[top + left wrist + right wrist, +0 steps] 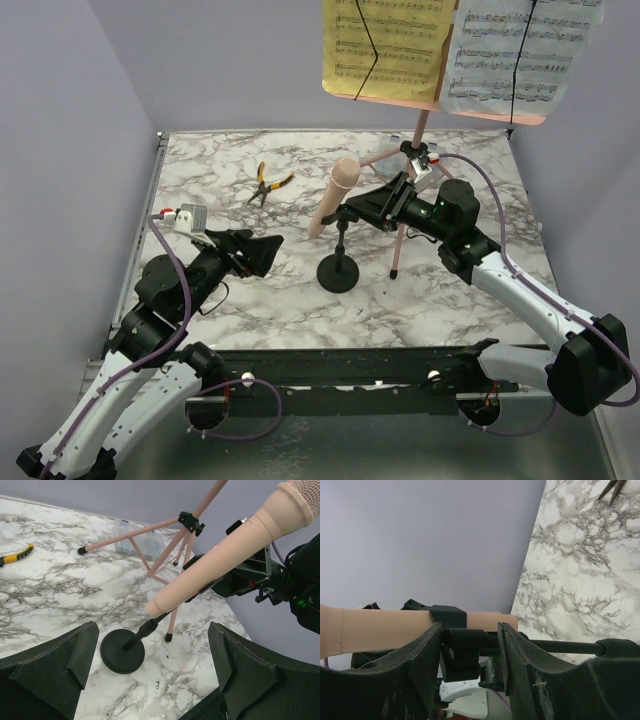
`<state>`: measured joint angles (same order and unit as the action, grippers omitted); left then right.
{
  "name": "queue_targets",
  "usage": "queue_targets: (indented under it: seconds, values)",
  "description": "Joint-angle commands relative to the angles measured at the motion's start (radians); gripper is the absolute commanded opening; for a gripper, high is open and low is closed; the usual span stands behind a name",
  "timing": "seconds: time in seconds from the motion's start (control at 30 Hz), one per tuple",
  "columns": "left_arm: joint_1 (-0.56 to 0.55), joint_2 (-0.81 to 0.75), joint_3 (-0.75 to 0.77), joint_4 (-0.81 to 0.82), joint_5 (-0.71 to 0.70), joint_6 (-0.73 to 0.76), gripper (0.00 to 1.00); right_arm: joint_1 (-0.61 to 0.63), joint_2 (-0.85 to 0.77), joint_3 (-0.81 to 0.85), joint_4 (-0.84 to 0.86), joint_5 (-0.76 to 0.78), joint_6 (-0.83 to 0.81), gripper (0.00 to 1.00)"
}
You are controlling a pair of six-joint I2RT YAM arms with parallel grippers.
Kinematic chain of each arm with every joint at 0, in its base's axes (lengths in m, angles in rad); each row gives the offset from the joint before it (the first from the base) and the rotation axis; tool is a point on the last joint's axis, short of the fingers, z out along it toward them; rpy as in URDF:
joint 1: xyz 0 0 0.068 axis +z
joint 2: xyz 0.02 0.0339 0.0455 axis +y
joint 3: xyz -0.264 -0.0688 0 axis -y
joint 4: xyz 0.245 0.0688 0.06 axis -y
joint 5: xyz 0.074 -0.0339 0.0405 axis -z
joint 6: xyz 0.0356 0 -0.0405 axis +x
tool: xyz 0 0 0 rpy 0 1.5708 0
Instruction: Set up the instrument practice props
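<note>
Two risks: a side push could tip the stand (338, 272) or slide the mic (334, 195) out. The mic sits tilted in the clip (457, 640) at table centre, head toward 1 o'clock. The right gripper (470, 630) flanks the clip, contact unclear. The left gripper (152, 630), at 8 o'clock, is spread and empty.

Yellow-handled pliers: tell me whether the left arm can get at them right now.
Probably yes: the left gripper is open and empty, with only bare tabletop between it and the yellow-handled pliers.
</note>
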<state>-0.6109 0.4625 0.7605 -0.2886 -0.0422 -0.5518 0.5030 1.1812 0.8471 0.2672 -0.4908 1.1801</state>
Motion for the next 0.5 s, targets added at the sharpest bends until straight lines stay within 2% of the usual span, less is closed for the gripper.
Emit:
queue_targets:
  seconds: [0.0, 0.47]
  values:
    - [-0.004, -0.012, 0.013, -0.030, -0.001, -0.022, 0.99, 0.003, 0.012, -0.068, -0.078, 0.013, -0.029, 0.50]
    - [-0.004, -0.022, 0.024, -0.055, -0.001, -0.040, 0.99, 0.003, 0.063, -0.139, -0.049, 0.026, -0.039, 0.47]
